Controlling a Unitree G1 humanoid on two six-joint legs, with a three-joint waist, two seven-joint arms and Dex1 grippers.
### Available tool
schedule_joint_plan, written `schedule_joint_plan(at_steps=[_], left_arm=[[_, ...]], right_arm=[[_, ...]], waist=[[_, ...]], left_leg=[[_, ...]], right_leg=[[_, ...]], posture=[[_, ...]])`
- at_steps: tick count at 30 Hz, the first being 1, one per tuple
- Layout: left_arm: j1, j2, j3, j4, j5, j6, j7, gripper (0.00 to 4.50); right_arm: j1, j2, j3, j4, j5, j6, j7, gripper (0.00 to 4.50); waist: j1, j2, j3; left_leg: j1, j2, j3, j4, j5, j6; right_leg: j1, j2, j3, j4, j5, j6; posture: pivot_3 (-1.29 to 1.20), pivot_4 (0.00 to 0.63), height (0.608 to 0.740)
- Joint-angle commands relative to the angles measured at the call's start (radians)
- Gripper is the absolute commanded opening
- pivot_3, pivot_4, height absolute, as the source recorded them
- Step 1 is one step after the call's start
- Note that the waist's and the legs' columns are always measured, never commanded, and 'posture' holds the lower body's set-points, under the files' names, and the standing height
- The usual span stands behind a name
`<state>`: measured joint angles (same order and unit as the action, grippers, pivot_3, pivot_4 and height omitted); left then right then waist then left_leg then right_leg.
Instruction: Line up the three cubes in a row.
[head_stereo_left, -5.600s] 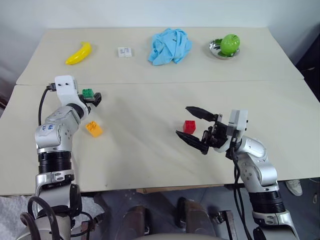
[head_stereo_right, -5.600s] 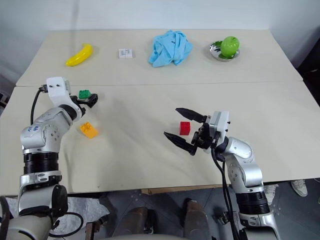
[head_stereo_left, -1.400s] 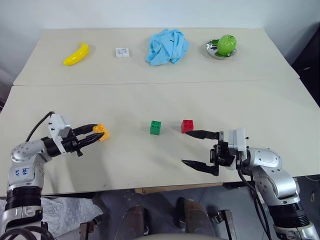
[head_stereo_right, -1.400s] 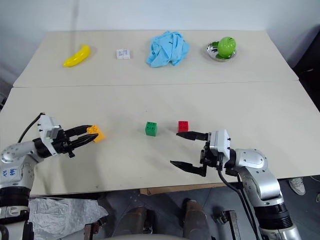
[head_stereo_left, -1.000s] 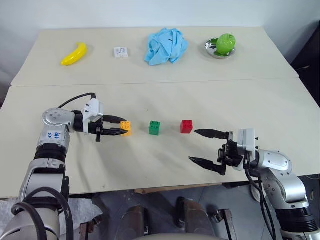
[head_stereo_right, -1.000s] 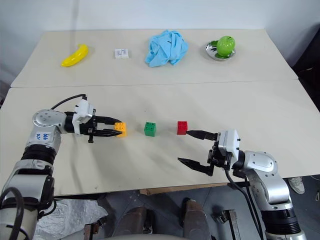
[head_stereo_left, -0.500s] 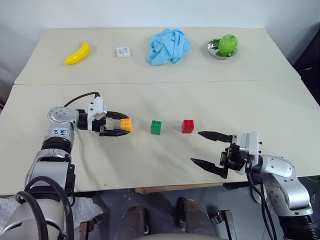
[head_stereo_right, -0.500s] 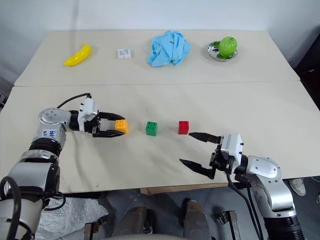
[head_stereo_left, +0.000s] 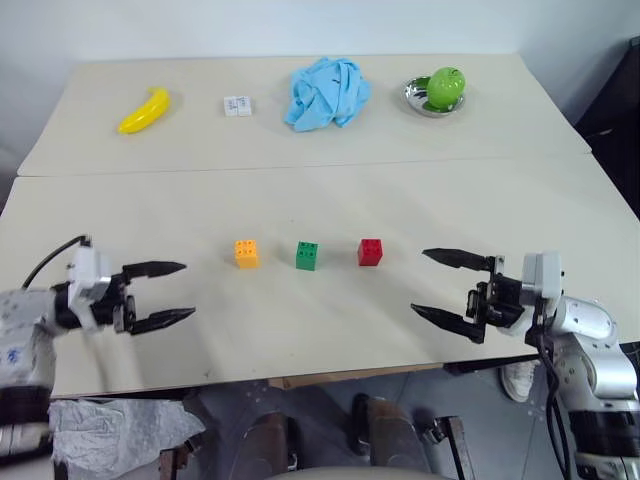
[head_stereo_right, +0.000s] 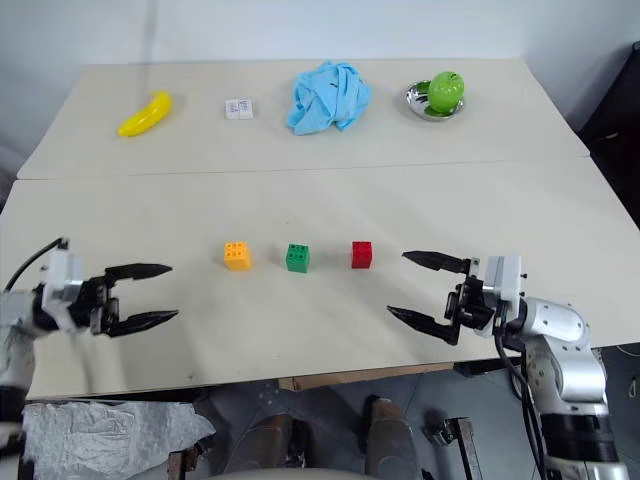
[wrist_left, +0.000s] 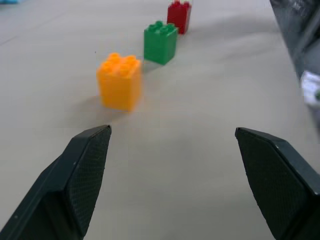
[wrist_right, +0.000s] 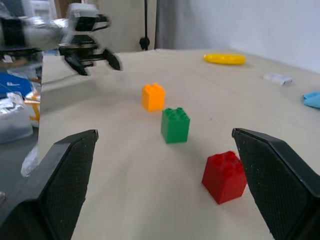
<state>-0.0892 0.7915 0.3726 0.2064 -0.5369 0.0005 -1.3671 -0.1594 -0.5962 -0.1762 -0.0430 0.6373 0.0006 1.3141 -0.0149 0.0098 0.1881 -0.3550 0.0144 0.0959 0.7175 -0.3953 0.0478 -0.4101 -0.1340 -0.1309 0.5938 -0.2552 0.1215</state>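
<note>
Left eye view, read from left to right: the left gripper (head_stereo_left: 160, 294) hangs low over the near left part of the desk (head_stereo_left: 300, 190), its two black fingers (head_stereo_left: 155, 268) spread wide with nothing between them. Well apart from it, toward the middle of the desk, stand the three cubes. First comes the orange-yellow cube (head_stereo_left: 246, 253), then the green cube (head_stereo_left: 308, 255), then the red cube (head_stereo_left: 370, 252). Each is apart from the next by a similar gap, and all sit studs up.

Further right, the right gripper (head_stereo_left: 445, 284) is also low over the near edge, its fingers just as wide and empty, pointing back toward the red cube. Along the far side of the desk lie a banana (head_stereo_left: 143, 109), a small white box (head_stereo_left: 237, 105), a blue cloth (head_stereo_left: 322, 79) and a green apple (head_stereo_left: 441, 87) in a metal dish (head_stereo_left: 417, 98), all well away from the cubes.

The relation that matters is the line itself: it runs straight across the desk, between the two grippers. Seen in the left wrist view, orange-yellow, green and red recede in one file straight ahead of the fingers. The left arm is nearer the orange-yellow end, the right nearer the red. To my eye the row looks finished, and no cube seems to need a nudge.
</note>
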Motion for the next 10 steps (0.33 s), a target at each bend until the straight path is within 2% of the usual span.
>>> schedule_joint_plan(at_steps=[1,4,7,10], left_arm=[[0.066,-0.021,0.087,-0.155,-0.077,0.060,0.100,4.21],[0.109,-0.033,0.114,-0.197,-0.076,0.086,0.162,4.21],[0.160,-0.042,0.115,-0.221,-0.019,0.034,0.191,4.21],[0.158,-0.047,0.110,-0.220,-0.022,0.032,0.212,4.21]], right_arm=[[-0.038,-0.016,0.001,0.052,0.007,-0.017,0.072,4.50],[-0.087,-0.021,0.027,0.107,-0.017,-0.029,0.125,4.50],[-0.141,-0.023,0.044,0.166,-0.046,-0.048,0.162,4.50],[-0.175,-0.022,0.045,0.201,-0.058,-0.054,0.173,4.50]], waist=[[0.014,0.001,0.000],[0.019,0.002,0.001],[0.010,0.003,0.001],[0.008,0.003,0.001]], left_leg=[[0.000,0.000,-0.001,0.000,0.000,0.000],[0.000,0.000,-0.002,0.000,0.000,-0.001],[0.000,-0.001,0.000,-0.001,0.000,-0.001],[0.000,-0.001,0.001,-0.002,-0.001,-0.001]], right_leg=[[0.001,-0.001,0.001,0.000,0.000,0.000],[0.001,-0.002,0.002,0.000,0.000,0.000],[0.000,-0.001,0.000,0.000,0.000,0.000],[-0.002,0.000,-0.001,0.000,0.000,-0.001]], posture=[[0.00,0.150,0.740],[0.00,0.150,0.740],[0.00,0.150,0.740],[0.00,0.150,0.740]])
